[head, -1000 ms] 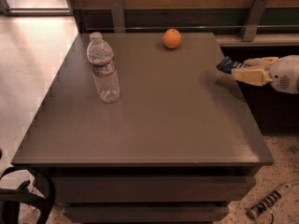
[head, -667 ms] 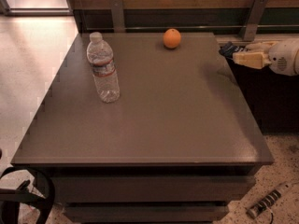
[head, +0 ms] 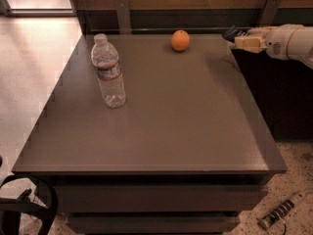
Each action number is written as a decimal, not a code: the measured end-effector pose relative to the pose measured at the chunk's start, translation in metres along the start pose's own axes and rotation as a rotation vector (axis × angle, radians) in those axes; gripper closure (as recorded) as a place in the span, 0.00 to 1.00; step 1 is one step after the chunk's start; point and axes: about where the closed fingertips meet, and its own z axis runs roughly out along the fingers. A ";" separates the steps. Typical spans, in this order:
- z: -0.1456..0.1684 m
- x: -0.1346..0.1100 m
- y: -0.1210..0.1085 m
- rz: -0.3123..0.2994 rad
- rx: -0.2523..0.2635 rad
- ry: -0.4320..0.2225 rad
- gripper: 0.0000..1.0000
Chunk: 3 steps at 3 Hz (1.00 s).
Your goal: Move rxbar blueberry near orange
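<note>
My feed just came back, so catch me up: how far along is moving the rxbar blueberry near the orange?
Done: the gripper holds the rxbar blueberry off the table, at its back right corner. In hand: the carry; a clear gap separates the bar from the orange, which sits midway along the back edge. Left: bring the bar across, set it down beside the orange and release.
</note>
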 end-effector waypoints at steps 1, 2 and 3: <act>0.027 -0.006 0.000 0.005 0.004 -0.056 1.00; 0.056 -0.014 0.018 -0.003 -0.015 -0.088 1.00; 0.081 -0.012 0.037 -0.001 -0.014 -0.068 0.78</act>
